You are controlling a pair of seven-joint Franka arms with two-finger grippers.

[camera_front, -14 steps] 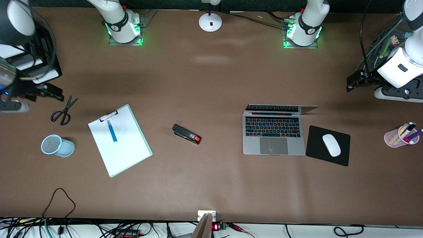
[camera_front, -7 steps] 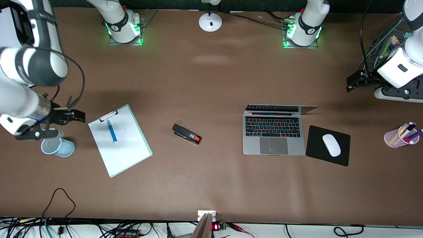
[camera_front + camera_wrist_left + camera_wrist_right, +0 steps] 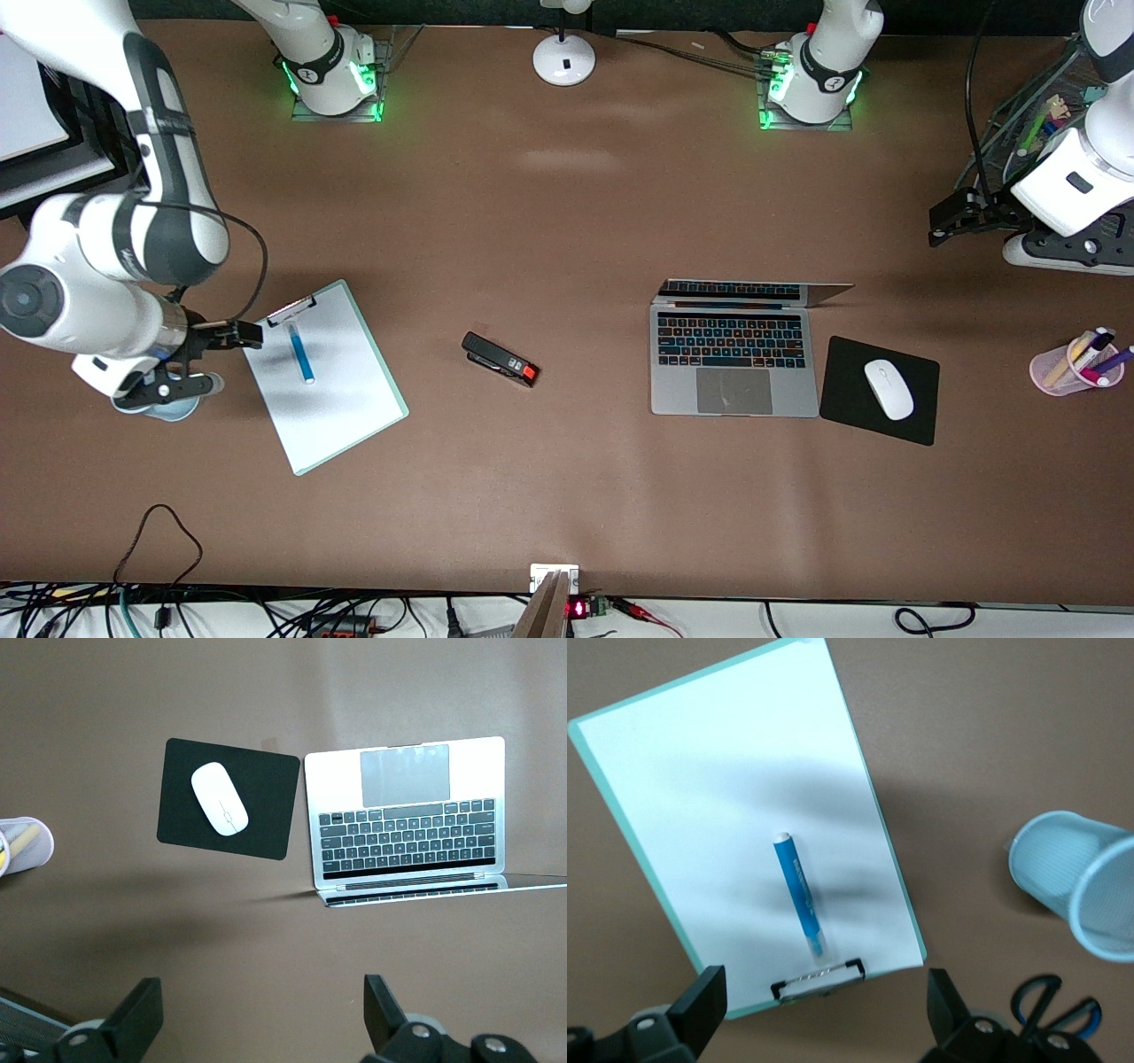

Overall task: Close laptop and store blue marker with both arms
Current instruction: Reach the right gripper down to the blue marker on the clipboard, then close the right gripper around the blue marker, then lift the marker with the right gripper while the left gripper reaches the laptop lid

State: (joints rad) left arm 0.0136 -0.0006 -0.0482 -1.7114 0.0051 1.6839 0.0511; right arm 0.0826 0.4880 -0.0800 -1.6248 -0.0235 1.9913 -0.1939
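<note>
Right gripper (image 3: 217, 359): hangs over the table at the right arm's end, just beside the clipboard's clip edge and above a pale-blue mesh cup (image 3: 1083, 896); fingers (image 3: 700, 1001) spread wide apart, holding nothing
Scissors (image 3: 1059, 1010): black-and-blue handles show beside the mesh cup in the right wrist view
Blue marker (image 3: 301, 353): short, slim, bright blue with a whitish end; lies flat on the white sheet of a green-edged clipboard (image 3: 341, 425), one end close to the metal clip
Stapler (image 3: 500, 359): black with a red tip; lies on the bare table between clipboard and laptop
Laptop (image 3: 733, 361): slim, silver-grey, open; black keys and large grey trackpad face up; screen raised on the edge farther from the front camera
Mouse (image 3: 889, 388): white, on a black pad (image 3: 850, 416) just beside the laptop, toward the left arm's end
Pink cup (image 3: 1060, 372): holds mixed-colour pens
Left gripper (image 3: 952, 217): waits over the table at the left arm's end, well apart from the laptop; fingers (image 3: 137, 1019) set wide apart, empty
</note>
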